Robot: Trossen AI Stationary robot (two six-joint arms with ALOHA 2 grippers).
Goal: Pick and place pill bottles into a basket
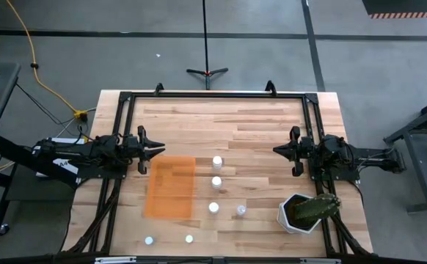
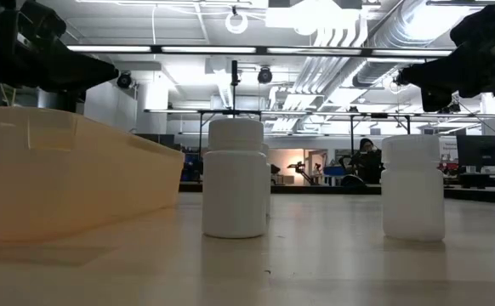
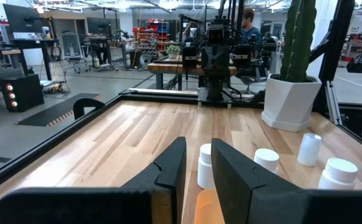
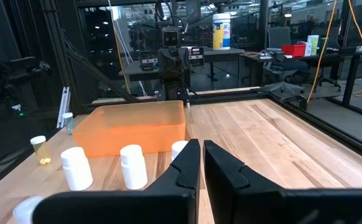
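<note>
Pale wooden plank tabletop [image 1: 257, 125], one, framed by a black metal rail. Flat, shallow, translucent orange rectangular basket [image 1: 170, 186], one, lying left of centre on the tabletop, nothing visible inside it. Two dark arms, one at each side edge, both above bare wood: left gripper [image 1: 158, 150] just beyond the basket's far left corner, its fingers parted by a narrow gap in the left wrist view; right gripper [image 1: 278, 150] opposite, well apart from the bottles, its fingers drawn almost together with only a slit between them and nothing held. White hexagonal pot with a green cactus-like plant [image 1: 307, 211], one, at the near right of the tabletop, below the right arm. Small cylindrical pill bottles with white caps [image 1: 217, 182], six counted from above, all upright on the wood outside the basket: two in a column just right of the basket's far half, two farther toward the near edge between basket and pot, all four white, and two by the near edge below the basket, one see-through amber, one clear bluish-grey.
</note>
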